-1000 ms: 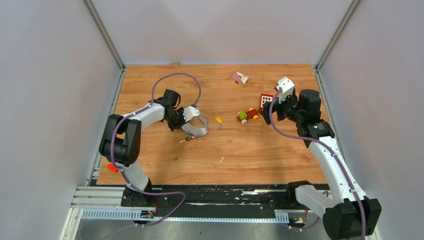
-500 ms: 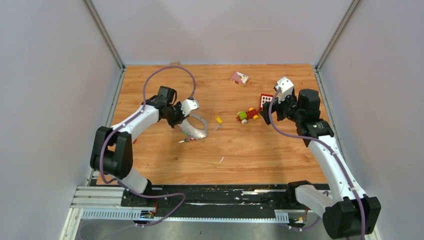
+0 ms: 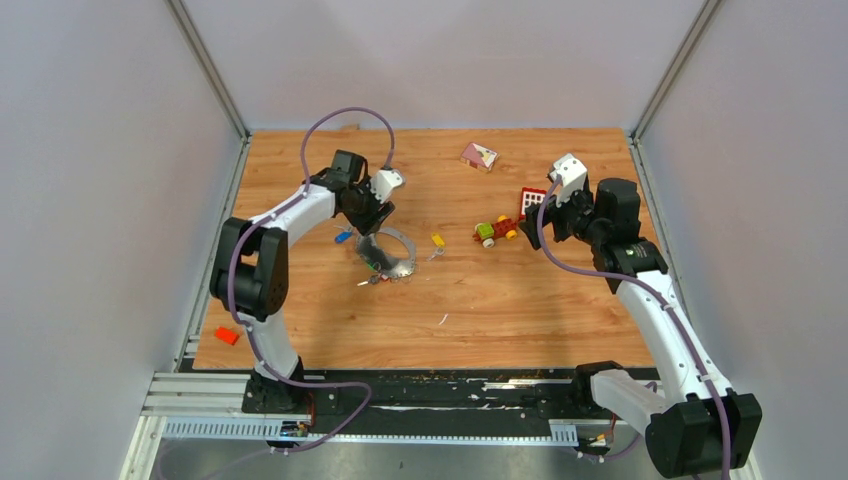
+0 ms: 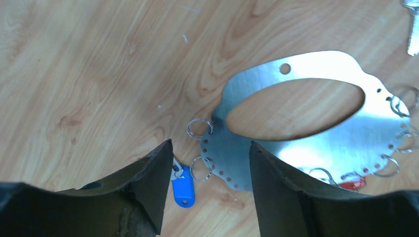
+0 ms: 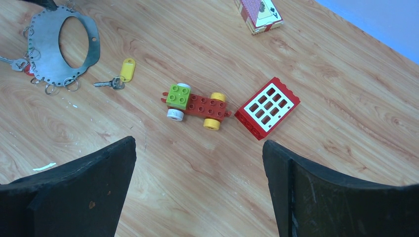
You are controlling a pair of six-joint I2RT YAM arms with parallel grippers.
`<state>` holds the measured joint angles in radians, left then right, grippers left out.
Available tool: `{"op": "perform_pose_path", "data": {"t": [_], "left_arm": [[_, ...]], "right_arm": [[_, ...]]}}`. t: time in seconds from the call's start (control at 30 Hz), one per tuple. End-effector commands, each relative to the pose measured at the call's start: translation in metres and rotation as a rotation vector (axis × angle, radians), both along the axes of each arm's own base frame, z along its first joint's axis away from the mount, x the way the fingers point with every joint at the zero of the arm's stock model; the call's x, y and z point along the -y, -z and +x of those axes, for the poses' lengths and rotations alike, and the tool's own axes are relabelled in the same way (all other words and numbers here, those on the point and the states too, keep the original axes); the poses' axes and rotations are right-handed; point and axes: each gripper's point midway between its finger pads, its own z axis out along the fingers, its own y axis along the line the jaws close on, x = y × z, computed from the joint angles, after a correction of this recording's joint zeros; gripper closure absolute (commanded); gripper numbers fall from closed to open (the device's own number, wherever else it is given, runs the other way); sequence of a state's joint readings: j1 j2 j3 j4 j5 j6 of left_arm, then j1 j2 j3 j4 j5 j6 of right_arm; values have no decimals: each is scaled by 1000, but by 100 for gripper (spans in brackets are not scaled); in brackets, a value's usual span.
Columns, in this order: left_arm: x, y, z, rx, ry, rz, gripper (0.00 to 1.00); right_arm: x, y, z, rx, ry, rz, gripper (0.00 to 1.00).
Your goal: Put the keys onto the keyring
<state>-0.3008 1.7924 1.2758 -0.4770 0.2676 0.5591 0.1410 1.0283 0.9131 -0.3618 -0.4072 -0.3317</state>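
The keyring [image 3: 398, 262], a flat grey metal loop with small split rings round its edge, lies on the wood left of centre; it also shows in the left wrist view [image 4: 346, 143] and the right wrist view [image 5: 45, 49]. A blue-tagged key [image 4: 183, 183] lies at the loop's edge beside a split ring, close to my left finger; its tag also shows from above [image 3: 343, 237]. A yellow-tagged key [image 5: 126, 70] lies loose right of the loop. A red tag [image 4: 353, 181] sits at the loop's rim. My left gripper [image 4: 210, 144] hangs open above the loop's edge. My right gripper [image 5: 198, 143] is open and empty.
A green-yellow-red toy car [image 5: 195, 103] and a red block with a white grid [image 5: 267, 107] lie near the right gripper. A card box [image 3: 479, 155] sits at the back. A small red piece [image 3: 226, 335] lies at the front left edge.
My left gripper opened and drew back from the keyring toward the back. The blue-tagged key now lies uncovered beside the loop. The right arm stayed still.
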Motion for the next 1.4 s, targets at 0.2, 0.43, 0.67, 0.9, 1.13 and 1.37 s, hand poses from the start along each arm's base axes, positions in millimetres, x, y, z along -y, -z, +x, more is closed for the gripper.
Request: {"op": "perform_pose_path", "data": {"t": [0.2, 0.43, 0.67, 0.9, 1.13, 1.37], "left_arm": [[-9, 30, 23, -72, -225, 36, 33], [-2, 45, 19, -150, -226, 14, 43], [4, 54, 15, -208, -205, 0, 62], [7, 46, 15, -204, -184, -13, 77], [0, 25, 12, -177, -160, -25, 66], [-11, 10, 0, -175, -44, -12, 40]], "right_arm": [[-4, -9, 1, 22, -23, 0, 0], [-4, -10, 1, 22, -22, 1, 0], [-3, -11, 1, 27, -22, 0, 0], [-3, -11, 1, 28, -22, -3, 0], [-3, -9, 1, 25, -22, -6, 0], [-3, -8, 2, 20, -24, -7, 0]]}}
